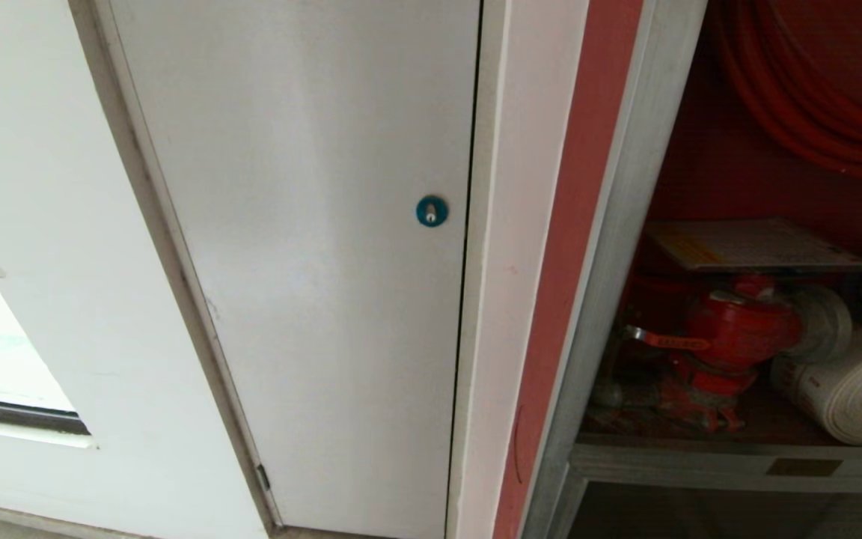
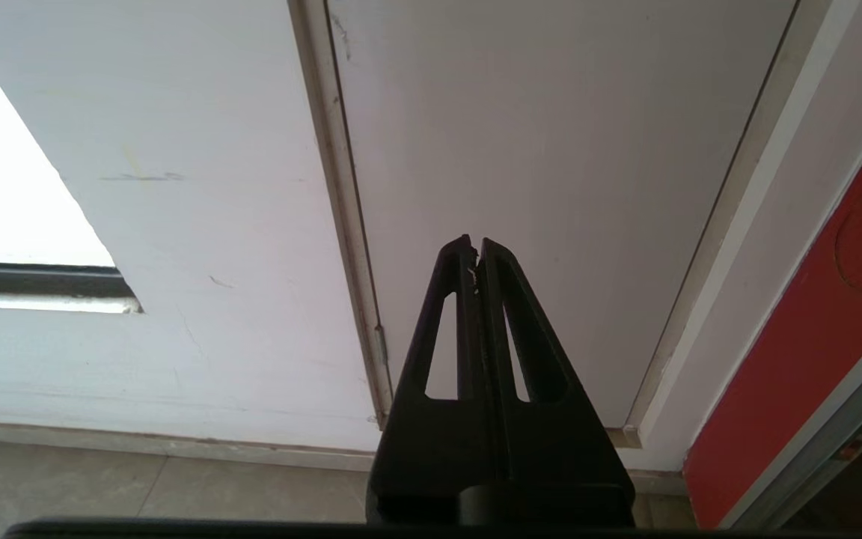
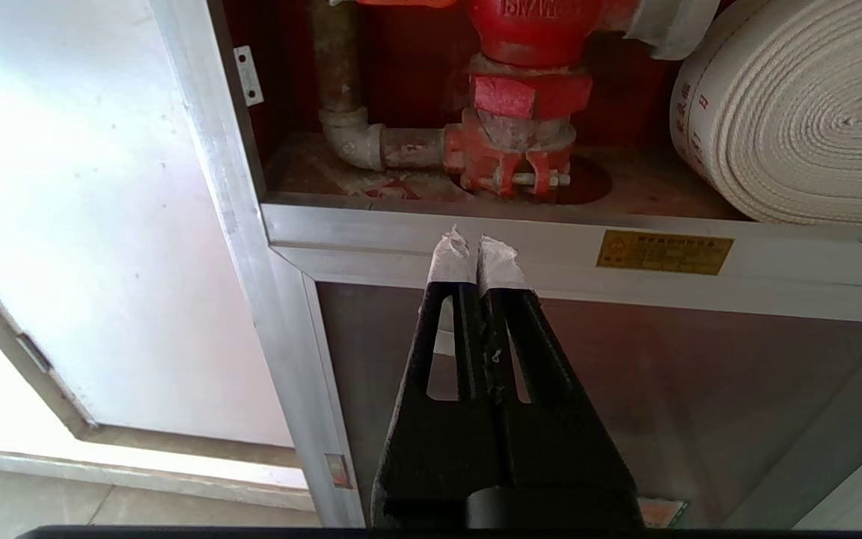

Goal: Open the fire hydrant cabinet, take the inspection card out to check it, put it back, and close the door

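**Cabinet open, card on the valve**

The fire hydrant cabinet shows its red interior. The inspection card lies flat atop the red valve, beside the white rolled hose. The head and right wrist views show a yellow label below the valve, its writing unreadable. The right gripper and left gripper are pressed together, holding nothing; the left faces the white panel door.

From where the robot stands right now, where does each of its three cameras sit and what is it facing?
Head view: high, looking down at the white panel door and the open fire hydrant cabinet; no arm shows.
Left wrist view: behind the shut left gripper, facing that white door.
Right wrist view: behind the shut right gripper, facing the cabinet's red valve.
Head and right wrist views share the valve and white rolled hose.
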### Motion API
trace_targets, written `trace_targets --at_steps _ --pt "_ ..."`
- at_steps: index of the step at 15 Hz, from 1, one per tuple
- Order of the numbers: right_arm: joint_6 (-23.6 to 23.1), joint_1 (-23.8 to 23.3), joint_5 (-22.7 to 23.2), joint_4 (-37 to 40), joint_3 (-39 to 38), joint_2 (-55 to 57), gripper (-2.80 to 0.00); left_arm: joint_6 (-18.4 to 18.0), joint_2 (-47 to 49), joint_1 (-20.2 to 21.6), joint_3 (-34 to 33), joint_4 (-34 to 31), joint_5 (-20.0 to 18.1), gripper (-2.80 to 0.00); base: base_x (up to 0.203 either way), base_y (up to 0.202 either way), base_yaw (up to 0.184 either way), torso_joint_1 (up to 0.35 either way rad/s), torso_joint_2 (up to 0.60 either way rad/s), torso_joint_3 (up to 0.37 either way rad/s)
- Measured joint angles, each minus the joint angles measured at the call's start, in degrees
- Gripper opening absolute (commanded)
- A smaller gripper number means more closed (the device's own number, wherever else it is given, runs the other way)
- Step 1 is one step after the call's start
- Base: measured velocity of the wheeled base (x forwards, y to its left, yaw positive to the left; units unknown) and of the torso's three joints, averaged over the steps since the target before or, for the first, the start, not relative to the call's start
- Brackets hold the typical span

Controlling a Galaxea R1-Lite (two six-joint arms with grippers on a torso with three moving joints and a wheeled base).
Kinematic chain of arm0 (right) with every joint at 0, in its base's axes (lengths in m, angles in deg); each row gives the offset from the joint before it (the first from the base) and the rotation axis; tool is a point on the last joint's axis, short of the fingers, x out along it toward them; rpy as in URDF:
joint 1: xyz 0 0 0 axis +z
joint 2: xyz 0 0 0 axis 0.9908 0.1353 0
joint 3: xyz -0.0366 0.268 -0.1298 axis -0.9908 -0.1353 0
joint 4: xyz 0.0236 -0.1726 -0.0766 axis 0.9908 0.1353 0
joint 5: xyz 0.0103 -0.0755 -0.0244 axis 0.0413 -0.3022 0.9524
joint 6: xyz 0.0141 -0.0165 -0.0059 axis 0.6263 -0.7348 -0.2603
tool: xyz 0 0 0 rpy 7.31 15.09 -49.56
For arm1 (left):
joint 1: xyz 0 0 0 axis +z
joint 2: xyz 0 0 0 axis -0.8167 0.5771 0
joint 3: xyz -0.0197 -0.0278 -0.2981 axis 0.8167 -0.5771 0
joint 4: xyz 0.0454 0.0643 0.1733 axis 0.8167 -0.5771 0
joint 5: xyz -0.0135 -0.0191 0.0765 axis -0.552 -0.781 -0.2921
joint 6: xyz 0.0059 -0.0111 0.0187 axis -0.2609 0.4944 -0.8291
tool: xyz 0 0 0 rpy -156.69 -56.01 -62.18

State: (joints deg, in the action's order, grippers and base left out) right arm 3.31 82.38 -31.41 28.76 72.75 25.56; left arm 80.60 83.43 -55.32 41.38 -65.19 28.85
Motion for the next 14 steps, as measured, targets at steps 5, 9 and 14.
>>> trace_targets --at_steps 5,9,14 --pt "-0.38 0.00 0.05 -0.04 0.00 0.00 -2.80 0.00 0.00 0.05 0.00 0.00 0.01 -2.80 0.000 0.000 0.000 0.000 0.00 0.000" --pt "-0.16 0.00 0.07 -0.06 0.00 0.02 -2.80 -0.02 0.00 0.05 0.00 -0.04 0.00 -2.80 0.000 0.000 0.000 0.000 0.00 0.000" --pt "0.70 0.06 -0.14 1.53 3.58 1.31 -2.80 -0.02 0.00 0.05 0.00 -0.06 0.00 -2.80 0.000 0.000 0.000 0.000 0.00 0.000"
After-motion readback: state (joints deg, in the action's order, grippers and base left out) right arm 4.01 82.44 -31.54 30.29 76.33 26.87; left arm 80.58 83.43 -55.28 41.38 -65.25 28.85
